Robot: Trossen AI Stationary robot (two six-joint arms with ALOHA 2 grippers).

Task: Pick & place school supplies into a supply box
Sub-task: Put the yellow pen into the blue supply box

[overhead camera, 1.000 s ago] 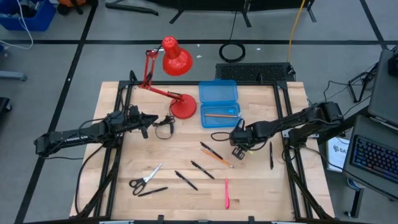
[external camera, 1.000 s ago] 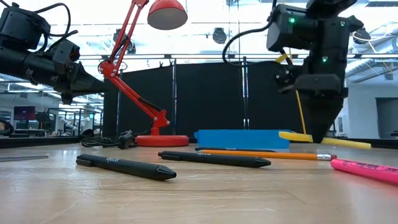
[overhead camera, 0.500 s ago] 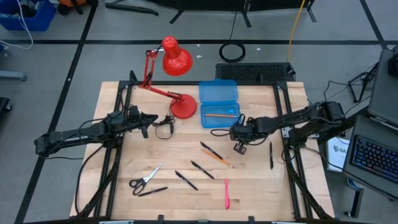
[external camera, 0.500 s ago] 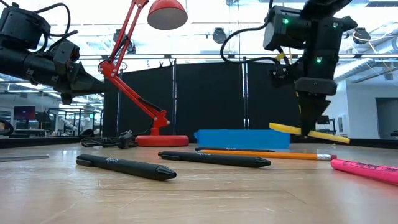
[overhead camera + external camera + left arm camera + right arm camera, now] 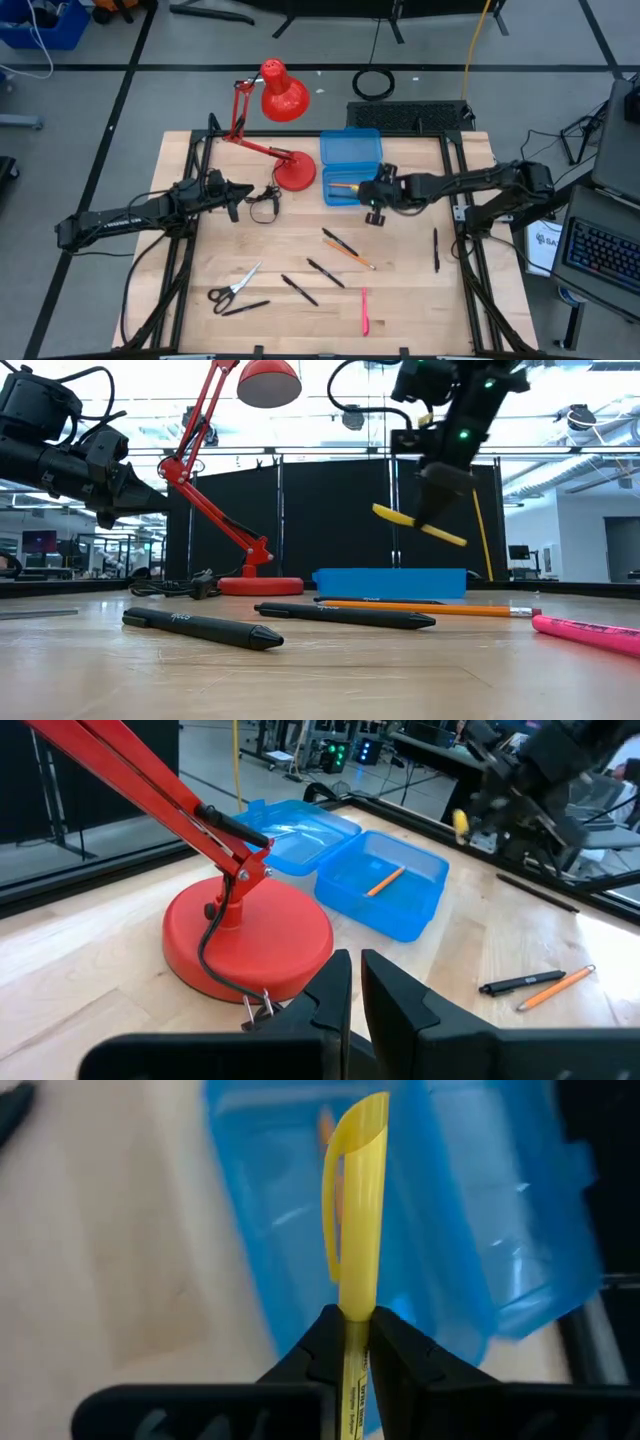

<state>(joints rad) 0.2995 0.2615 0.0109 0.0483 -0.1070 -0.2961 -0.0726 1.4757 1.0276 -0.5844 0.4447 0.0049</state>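
My right gripper (image 5: 374,196) is shut on the yellow marker (image 5: 418,525) and hovers at the near rim of the open blue supply box (image 5: 352,167), which holds one orange pencil (image 5: 347,186). On the table's near half lie a black pen and an orange pencil (image 5: 346,248), more black pens (image 5: 325,272), the scissors (image 5: 233,287) and the pink pen (image 5: 365,311). My left gripper (image 5: 355,988) is shut, holds nothing, and waits by the red lamp's base (image 5: 248,935). My right gripper pinches the yellow marker between its two fingers, on the barrel (image 5: 353,1312) just behind the clipped cap, near the marker's middle. The fingers (image 5: 437,488) point down from above and lie across it. The marker is lifted clear and tilted, high above the table.
The red desk lamp (image 5: 283,95) stands left of the box, its base (image 5: 295,172) close to the box's left side. A small black wire loop (image 5: 262,201) lies near the left gripper. Another black pen (image 5: 436,249) lies by the table's right edge.
My right gripper has risen with the yellow marker and moved toward the table's far edge and a little left, from beside the loose pens to the blue box. The marker, low and nearly level before, now hangs high and tilted. The grip stayed shut.
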